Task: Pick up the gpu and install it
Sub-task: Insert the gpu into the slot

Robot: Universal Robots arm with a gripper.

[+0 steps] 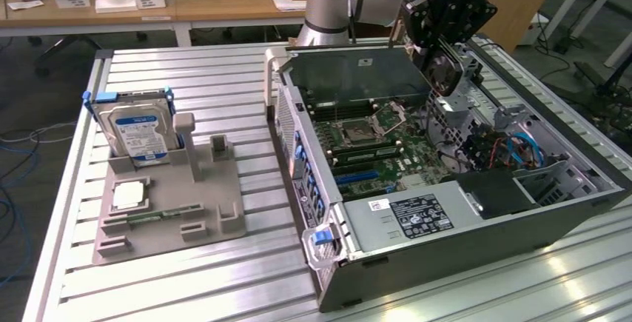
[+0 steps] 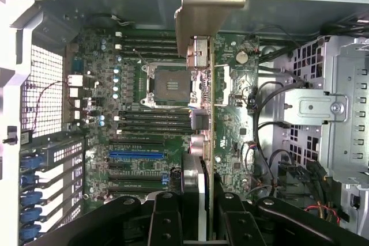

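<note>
The gpu point(image 1: 442, 66) is a dark card with a round fan. It hangs on edge above the open computer case point(image 1: 593, 189), over the far side of the motherboard point(image 1: 380, 144). My gripper point(image 1: 446, 35) is shut on its upper edge. In the wrist view the gpu point(image 2: 199, 84) runs edge-on away from my black fingers point(image 2: 167, 217), with its silver bracket at the far end. It lies just to the right of the empty CPU socket point(image 2: 167, 84) and sits apart from the blue expansion slot point(image 2: 136, 154).
A grey fixture point(image 1: 168, 203) on the slatted table at the exterior view's left holds a hard drive point(image 1: 138, 133), a CPU chip point(image 1: 129, 196) and a memory stick point(image 1: 148, 218). Inside the case are a power supply point(image 1: 415, 215), blue cables point(image 1: 519, 148) and a metal drive cage point(image 2: 346, 113).
</note>
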